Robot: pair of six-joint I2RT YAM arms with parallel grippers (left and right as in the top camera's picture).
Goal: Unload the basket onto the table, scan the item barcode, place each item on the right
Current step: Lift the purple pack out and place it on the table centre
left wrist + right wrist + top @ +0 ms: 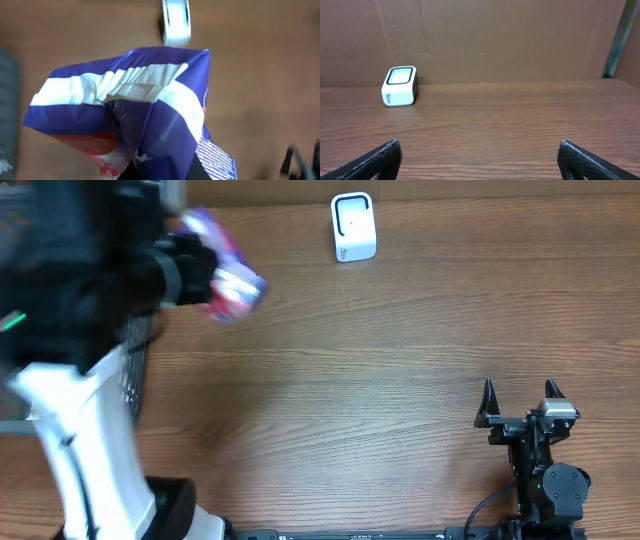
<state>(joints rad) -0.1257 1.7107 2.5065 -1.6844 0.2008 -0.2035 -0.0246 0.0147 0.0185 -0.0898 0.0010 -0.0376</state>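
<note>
Left tool (190, 272) clamped on crinkled purple-and-white plastic packet (125, 100), which we see held aloft over left side of wooden desk (350, 380), short of white box-shaped scanner (353, 227); we judge lift serves barcode presentation. Right tool (518, 392) wide, empty, parked clear.

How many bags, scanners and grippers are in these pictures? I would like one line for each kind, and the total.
bag: 1
scanner: 1
grippers: 2, the left gripper and the right gripper
Total: 4
</note>
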